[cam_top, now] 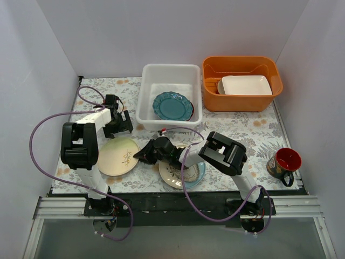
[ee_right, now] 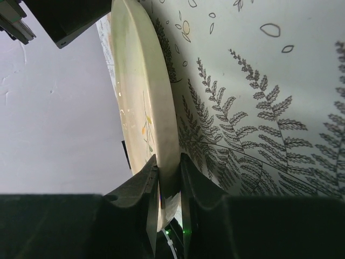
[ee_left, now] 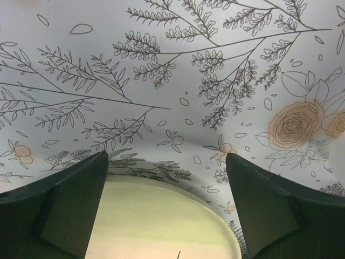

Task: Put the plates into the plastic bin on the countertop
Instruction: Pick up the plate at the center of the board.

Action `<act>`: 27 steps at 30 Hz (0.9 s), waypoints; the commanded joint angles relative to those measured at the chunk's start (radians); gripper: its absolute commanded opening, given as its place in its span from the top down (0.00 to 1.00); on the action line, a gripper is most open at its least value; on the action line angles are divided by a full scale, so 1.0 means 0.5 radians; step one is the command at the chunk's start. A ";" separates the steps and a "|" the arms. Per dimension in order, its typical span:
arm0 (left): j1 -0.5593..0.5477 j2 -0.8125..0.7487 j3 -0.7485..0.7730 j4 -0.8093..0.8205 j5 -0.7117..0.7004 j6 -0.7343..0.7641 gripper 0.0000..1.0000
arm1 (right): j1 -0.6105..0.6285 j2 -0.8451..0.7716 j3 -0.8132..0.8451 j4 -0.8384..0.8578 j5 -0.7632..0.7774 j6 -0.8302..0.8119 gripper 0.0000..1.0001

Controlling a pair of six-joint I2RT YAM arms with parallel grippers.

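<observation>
So the right gripper [cam_top: 142, 155] has its two fingers pinched onto the right-hand rim of the round cream plate [cam_top: 117, 156], and the right wrist view shows the rim squeezed between both pads [ee_right: 152, 190]. That plate sits on the leaf-printed white countertop [cam_top: 253, 129] near the front left, well short of the white translucent plastic bin [cam_top: 144, 102] at the back. I can't tell if the gripped edge is off the surface at all. The left gripper [cam_top: 119, 127] is spread wide with nothing in it, just over the plate's far edge. A round teal plate [cam_top: 172, 105] already lies in the bin. A speckled plate with a teal rim [cam_top: 172, 176] sits under the right arm. An orange plastic tub [cam_top: 242, 59] holds a white rectangular dish [cam_top: 245, 85], and a small red cup [cam_top: 284, 161] stands far right.
</observation>
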 commanded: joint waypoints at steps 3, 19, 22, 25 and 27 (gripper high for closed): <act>-0.040 0.090 -0.095 -0.378 0.104 -0.121 0.07 | -0.082 -0.076 -0.069 0.143 0.087 0.081 0.99; 0.076 -0.164 -0.046 -0.338 -0.053 -0.219 0.02 | -0.091 -0.278 -0.146 0.097 0.102 0.025 0.99; 0.122 -0.269 -0.062 -0.293 0.051 -0.240 0.02 | -0.091 -0.321 -0.170 0.094 0.118 0.022 0.99; 0.236 -0.382 -0.071 -0.262 0.058 -0.271 0.02 | -0.088 -0.380 -0.192 0.094 0.142 0.010 0.99; 0.264 -0.480 -0.080 -0.222 0.058 -0.289 0.02 | -0.088 -0.435 -0.219 0.081 0.167 -0.002 0.99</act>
